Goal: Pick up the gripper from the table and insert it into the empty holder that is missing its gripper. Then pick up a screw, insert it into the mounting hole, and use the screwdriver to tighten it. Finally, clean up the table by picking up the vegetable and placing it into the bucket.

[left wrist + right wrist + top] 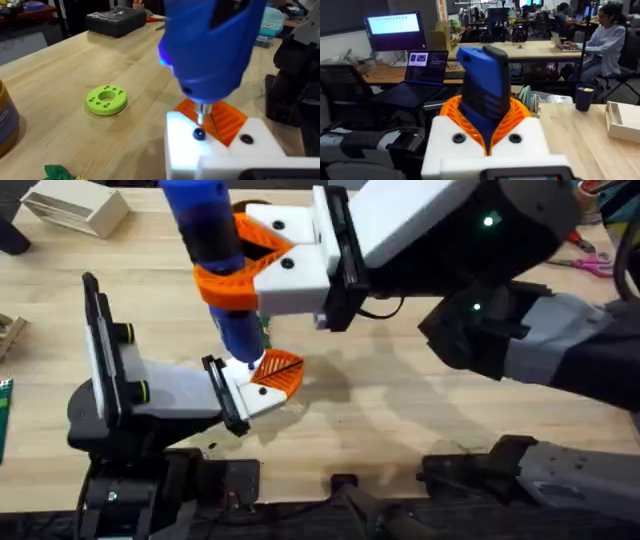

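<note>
while the right gripper (245, 265) is clamped around the blue screwdriver (210, 240), its orange ribbed pads (517, 112) press either side of the tool's body and hold it upright, bit end down. in the left wrist view the thin metal bit (202, 114) stands just above a dark screw (199, 133) seated in the white holder (210, 145), though whether bit and screw touch cannot be told. the orange striped gripper (227, 120) lies against the holder, just behind the screw, and a second dark hole (246, 139) shows to its right.

from overhead, the left gripper (262, 380) lies low near the middle of the table (400, 410), its white and orange end right under the screwdriver's tip; whether its fingers are apart or together cannot be told.

farther out, the lime-green ring with holes (106, 99) lies flat on the wood, well apart from the holder. the edge of the orange-yellow bucket (7, 122) stands at the left, and a bit of the green vegetable (57, 172) lies on the table near it. a white rectangular box (75, 207) sits at the far left corner of the table. a black case (116, 21) rests at the table's far side.
</note>
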Robot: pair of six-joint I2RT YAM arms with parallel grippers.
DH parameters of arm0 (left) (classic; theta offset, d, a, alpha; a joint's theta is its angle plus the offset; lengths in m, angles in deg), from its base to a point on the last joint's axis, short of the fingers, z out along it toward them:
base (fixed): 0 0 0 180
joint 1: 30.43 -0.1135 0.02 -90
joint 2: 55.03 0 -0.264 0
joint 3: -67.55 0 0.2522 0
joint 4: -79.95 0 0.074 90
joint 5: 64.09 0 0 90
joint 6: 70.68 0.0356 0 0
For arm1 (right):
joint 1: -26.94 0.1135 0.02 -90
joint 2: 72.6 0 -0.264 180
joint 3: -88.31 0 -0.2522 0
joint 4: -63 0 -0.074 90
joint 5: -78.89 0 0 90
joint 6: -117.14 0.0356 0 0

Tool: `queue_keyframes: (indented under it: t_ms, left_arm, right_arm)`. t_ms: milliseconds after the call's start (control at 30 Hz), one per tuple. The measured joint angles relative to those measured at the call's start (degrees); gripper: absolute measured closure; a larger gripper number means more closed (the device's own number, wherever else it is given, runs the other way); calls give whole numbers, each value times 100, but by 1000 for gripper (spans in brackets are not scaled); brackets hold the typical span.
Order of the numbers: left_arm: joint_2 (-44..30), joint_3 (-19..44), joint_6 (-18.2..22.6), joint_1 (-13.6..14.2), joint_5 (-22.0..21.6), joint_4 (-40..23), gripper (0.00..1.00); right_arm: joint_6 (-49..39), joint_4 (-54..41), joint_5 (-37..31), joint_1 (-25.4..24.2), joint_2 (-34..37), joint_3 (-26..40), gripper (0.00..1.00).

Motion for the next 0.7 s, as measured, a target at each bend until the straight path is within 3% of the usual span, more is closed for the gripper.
queue_keyframes:
  t_ms: [700]
  left_arm:
    - [2, 0, 0, 0, 0, 0, 992]
  right_arm:
    - [-179, 5, 0, 125, 0, 0, 972]
